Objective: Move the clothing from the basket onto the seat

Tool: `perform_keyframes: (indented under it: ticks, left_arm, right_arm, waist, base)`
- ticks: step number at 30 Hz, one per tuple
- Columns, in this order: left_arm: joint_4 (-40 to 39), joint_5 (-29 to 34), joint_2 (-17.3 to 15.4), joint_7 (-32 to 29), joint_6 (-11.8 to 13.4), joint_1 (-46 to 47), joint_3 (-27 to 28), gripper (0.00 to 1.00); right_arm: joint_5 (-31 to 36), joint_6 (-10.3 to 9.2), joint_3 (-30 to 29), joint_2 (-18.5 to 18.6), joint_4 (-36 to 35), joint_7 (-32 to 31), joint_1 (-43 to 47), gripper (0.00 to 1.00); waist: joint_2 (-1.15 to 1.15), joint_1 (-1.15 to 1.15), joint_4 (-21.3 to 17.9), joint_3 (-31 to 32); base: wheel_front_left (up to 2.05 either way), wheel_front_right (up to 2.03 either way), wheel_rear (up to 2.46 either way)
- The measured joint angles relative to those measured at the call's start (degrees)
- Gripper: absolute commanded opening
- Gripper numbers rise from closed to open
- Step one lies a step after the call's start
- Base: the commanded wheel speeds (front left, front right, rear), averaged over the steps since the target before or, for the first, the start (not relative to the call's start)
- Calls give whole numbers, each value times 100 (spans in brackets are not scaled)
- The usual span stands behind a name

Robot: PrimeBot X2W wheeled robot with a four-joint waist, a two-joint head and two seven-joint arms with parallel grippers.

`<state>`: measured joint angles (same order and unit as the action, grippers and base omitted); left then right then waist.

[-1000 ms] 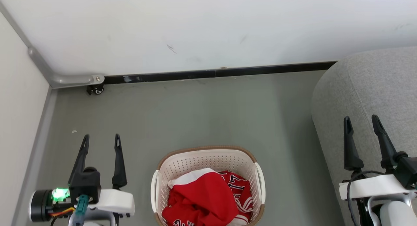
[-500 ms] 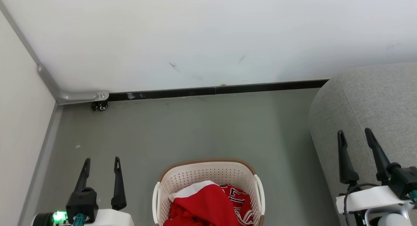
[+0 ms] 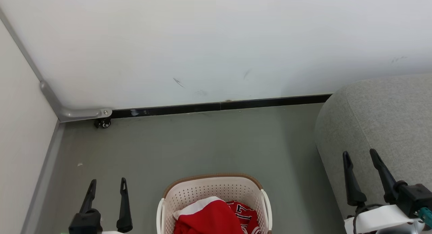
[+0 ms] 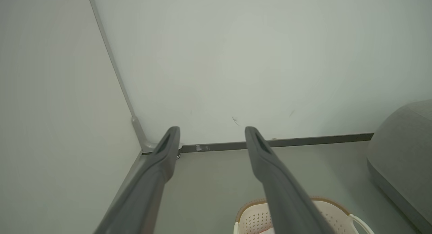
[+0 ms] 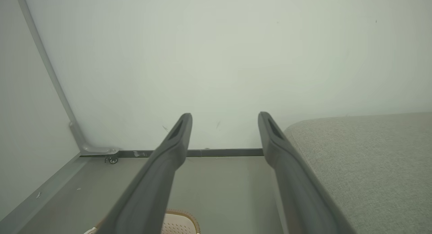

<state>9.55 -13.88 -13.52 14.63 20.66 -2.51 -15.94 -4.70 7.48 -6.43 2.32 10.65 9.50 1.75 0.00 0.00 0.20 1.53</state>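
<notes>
The cream basket [image 3: 216,186] with a brown rim stands on the floor at the bottom middle of the head view, cut off by the frame edge. Red clothing [image 3: 211,220] with white trim and block letters lies bunched inside it. The light-grey seat [image 3: 381,119] fills the right side. My left gripper [image 3: 107,182] hangs open to the left of the basket, nothing between its fingers. My right gripper [image 3: 359,153] is open over the seat's near edge, also empty. The left wrist view shows the basket [image 4: 249,217] rim low down and the seat [image 4: 405,149] at the right; the right wrist view shows the seat [image 5: 364,166].
A white wall [image 3: 216,41] with a black baseboard [image 3: 219,106] runs across the back. A side panel [image 3: 20,126] closes the left, with a small caster wheel [image 3: 103,124] at the corner. Grey floor [image 3: 189,143] lies between the wall and basket.
The whole head view has shifted: basket, grippers and seat sit lower in the picture and more wall shows, so the camera has tilted up. Both grippers stay open.
</notes>
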Motion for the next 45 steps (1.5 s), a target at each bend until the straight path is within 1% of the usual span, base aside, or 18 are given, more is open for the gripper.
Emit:
perform_keyframes:
  ticks: [11, 14, 19, 26, 30, 37, 39, 42, 44, 45]
  left_arm:
    - [-129, -3, -38, 0, -9, -138, -2, 100]
    - [-133, -8, -66, 0, -51, -138, 12, 100]
    - [-249, 19, -33, 0, -48, -155, -43, 100]
    - [-207, -9, -83, 0, -60, -171, -1, 100]
    - [-209, -7, -105, 0, -110, -179, -26, 100]
    - [-86, 69, -196, -26, -361, -7, -288, 100]
    - [-26, 190, -179, -118, -434, 241, -464, 100]
    - [91, 215, -145, -214, -614, 555, -605, 100]
    - [131, 221, -130, -246, -647, 656, -650, 100]
    - [219, 238, -78, -292, -731, 834, -743, 100]
  right_arm:
    - [0, 0, -4, -8, -185, -137, 105, 100]
    - [0, 0, -9, -8, -215, -153, 127, 100]
    - [0, 0, -7, -9, -280, -203, 174, 100]
    - [-33, 0, 7, -10, -356, -247, 176, 100]
    - [-33, 0, 15, -10, -442, -272, 177, 100]
    - [-22, 0, 122, -10, -523, -297, 168, 100]
    - [4, 0, 141, -10, -554, -305, 159, 100]
    - [89, 0, 147, -10, -599, -346, 147, 100]
    - [125, 0, 146, -10, -620, -346, 146, 100]
    - [132, 0, 130, -10, -658, -347, 144, 100]
  waist:
    - [0, 0, -68, 31]
    - [0, 0, -82, 20]
    - [0, 0, -85, 13]
    - [0, 0, -91, -19]
    - [0, 0, -100, -52]
    - [0, 0, -124, -132]
    - [0, 0, -140, -177]
    - [0, 0, -161, -232]
    - [0, 0, -169, -252]
    - [0, 0, -187, -296]
  base:
    - [0, 0, 0]
    - [0, 0, 0]
    - [0, 0, 0]
    - [0, 0, 0]
    - [0, 0, 0]
    - [0, 0, 0]
    - [0, 0, 0]
    - [0, 0, 0]
    - [0, 0, 0]
    - [0, 0, 0]
